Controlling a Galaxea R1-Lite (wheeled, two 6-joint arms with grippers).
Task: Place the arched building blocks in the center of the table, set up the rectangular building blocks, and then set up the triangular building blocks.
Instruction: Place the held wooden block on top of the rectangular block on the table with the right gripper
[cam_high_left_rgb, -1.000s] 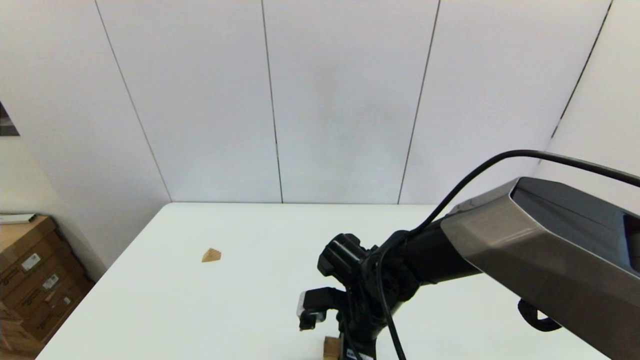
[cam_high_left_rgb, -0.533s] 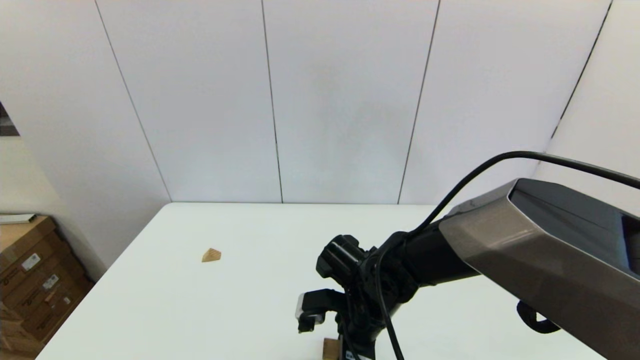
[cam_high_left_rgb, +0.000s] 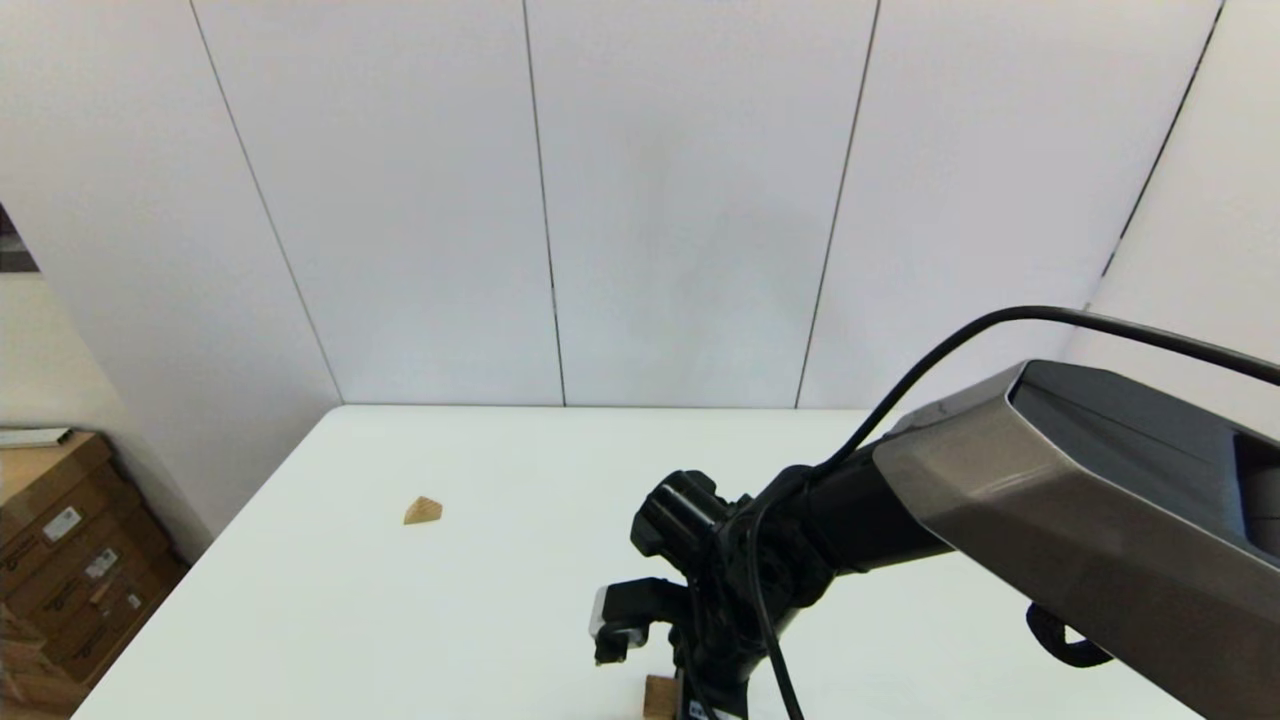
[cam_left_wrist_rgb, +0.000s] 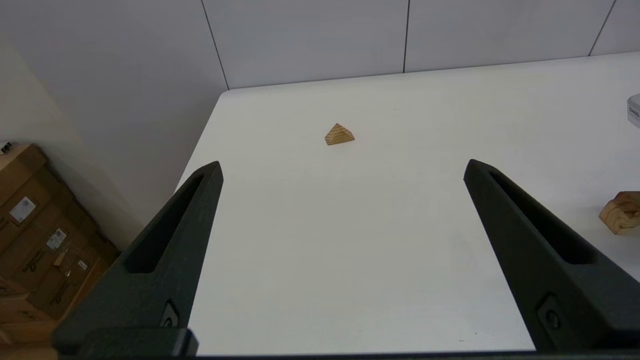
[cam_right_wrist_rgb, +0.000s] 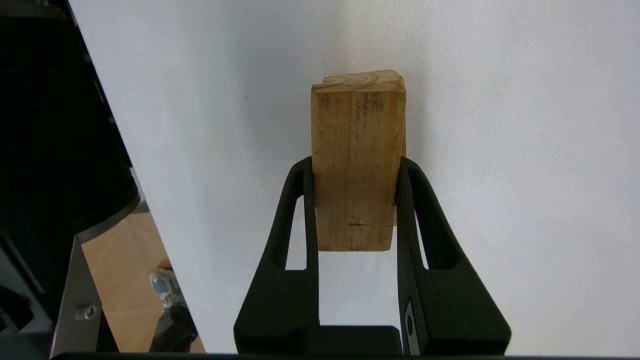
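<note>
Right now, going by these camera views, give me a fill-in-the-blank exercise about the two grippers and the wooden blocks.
1. The fingers of the right gripper are ___ on the wooden block.
2. The fingers of the left gripper are ___ and hold nothing.
3. The triangular block lies on the robot's ___ side of the table.
Missing words: shut; open; left.

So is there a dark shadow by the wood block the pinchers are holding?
Right wrist view: only a soft grey shadow on the table around the rectangular block in the right gripper. Left wrist view: the triangular block casts hardly any.
</note>
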